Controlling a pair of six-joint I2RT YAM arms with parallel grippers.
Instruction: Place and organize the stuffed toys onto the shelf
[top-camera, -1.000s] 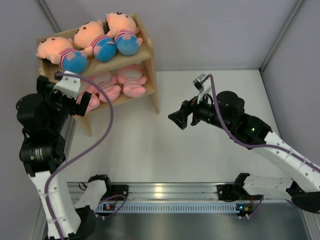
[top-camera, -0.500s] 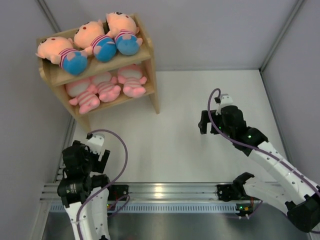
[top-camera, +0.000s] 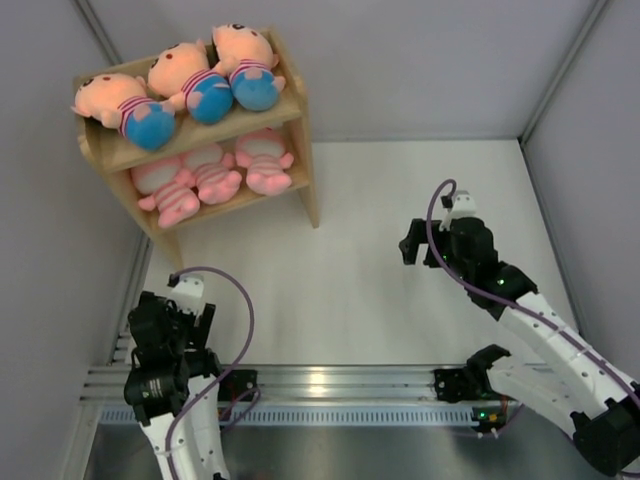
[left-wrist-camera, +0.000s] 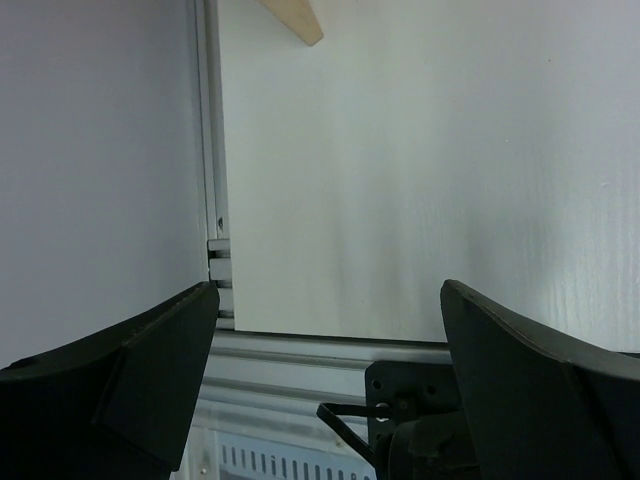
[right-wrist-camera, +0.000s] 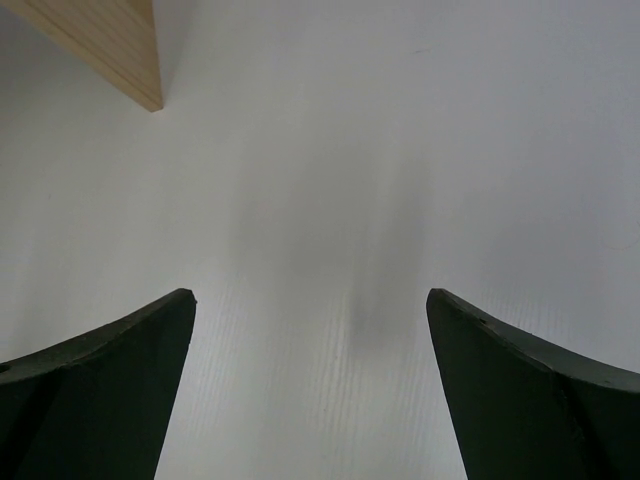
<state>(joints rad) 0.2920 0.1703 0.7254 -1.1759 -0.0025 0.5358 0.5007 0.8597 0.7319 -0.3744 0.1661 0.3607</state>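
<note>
The light wood shelf (top-camera: 303, 160) stands at the far left. Three peach dolls (top-camera: 185, 80) with striped shirts and blue pants lie on its top tier. Three pink striped pigs (top-camera: 215, 172) lie on its lower tier. My left gripper (top-camera: 170, 318) is open and empty, folded back low by its base, far in front of the shelf. In the left wrist view (left-wrist-camera: 330, 290) it points at the table's near edge. My right gripper (top-camera: 412, 245) is open and empty above the white table, right of the shelf. It also shows in the right wrist view (right-wrist-camera: 310, 295).
An aluminium rail (top-camera: 330, 385) runs along the near edge and also shows in the left wrist view (left-wrist-camera: 300, 360). Grey walls close the left, back and right sides. A shelf foot shows in the left wrist view (left-wrist-camera: 292, 20) and in the right wrist view (right-wrist-camera: 110, 50).
My left arm has pulled away from the shelf's lower tier and folded down by its base. My right arm has drawn back to the right and turned downward.
</note>
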